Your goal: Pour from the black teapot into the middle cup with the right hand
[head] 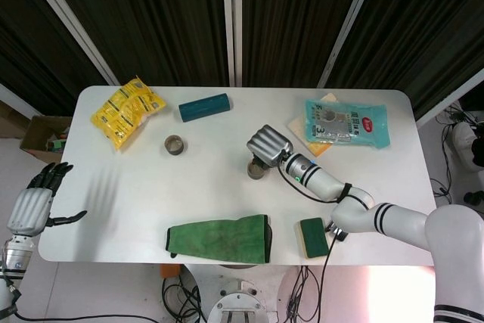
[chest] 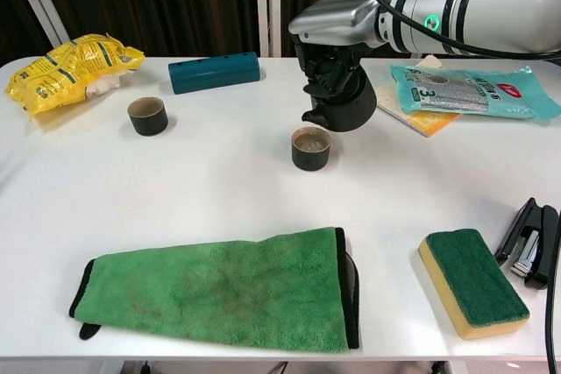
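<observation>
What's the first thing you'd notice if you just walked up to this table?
The shiny right hand holding a black teapot in the air just above a small dark cup in the middle of the table. Next, the big green cloth lying along the front edge, and the bright yellow snack bag in the far left corner.
</observation>
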`<state>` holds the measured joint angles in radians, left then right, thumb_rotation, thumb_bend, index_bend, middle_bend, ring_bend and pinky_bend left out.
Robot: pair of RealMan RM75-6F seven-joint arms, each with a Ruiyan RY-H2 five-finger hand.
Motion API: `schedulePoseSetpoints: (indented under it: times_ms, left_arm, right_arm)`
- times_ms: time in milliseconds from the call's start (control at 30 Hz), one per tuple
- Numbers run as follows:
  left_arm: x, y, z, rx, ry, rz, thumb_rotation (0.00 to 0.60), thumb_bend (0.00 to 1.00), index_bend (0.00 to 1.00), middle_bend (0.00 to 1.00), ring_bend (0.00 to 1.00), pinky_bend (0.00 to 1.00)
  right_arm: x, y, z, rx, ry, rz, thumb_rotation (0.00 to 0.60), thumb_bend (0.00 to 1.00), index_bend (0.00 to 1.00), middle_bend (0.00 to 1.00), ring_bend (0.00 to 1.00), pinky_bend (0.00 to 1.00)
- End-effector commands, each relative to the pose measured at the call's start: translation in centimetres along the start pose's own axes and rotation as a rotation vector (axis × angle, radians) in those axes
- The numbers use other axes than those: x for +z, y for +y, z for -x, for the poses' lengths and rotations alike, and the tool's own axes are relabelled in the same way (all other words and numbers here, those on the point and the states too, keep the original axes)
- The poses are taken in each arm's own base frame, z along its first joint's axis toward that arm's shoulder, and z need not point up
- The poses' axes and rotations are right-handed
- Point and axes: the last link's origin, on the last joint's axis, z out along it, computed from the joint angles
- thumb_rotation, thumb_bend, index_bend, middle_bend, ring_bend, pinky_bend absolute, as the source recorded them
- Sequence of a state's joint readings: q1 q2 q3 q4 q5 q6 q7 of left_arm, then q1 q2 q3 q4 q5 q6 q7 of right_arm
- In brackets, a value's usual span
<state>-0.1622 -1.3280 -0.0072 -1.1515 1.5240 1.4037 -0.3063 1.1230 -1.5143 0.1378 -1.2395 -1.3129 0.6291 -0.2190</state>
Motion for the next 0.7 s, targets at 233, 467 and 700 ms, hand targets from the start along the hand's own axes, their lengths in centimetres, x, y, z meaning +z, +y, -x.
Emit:
schedulePoseSetpoints:
  times_ms: [233, 467, 700]
  left_arm:
    - [0.0, 0.1, 0.0, -0.002, 0.003, 0.004, 0.441, 0.07, 0.12, 0.09, 0.03, 0.18]
    - [0.0, 0.1, 0.0, -0.003, 0.001, 0.004, 0.441, 0.07, 0.12, 0.09, 0.03, 0.18]
    - [0.2, 0.6, 0.2, -0.006, -0.001, 0.016, 0.442, 0.07, 0.12, 0.09, 0.03, 0.18]
  right_arm:
    - [-1.4, 0.9, -1.8, 0.177, 0.142, 0.017, 0.600, 0.45, 1.00, 1.00, 0.88, 0.68]
    - [-3.7, 3.1, -1.9, 0.385, 0.247, 0.052, 0.600, 0.45, 1.00, 1.00, 0.88, 0.68]
    - [-6.9, 4.9, 0.1, 0.469, 0.257, 0.093, 0.600, 0.44, 1.00, 1.00, 0.88, 0.68]
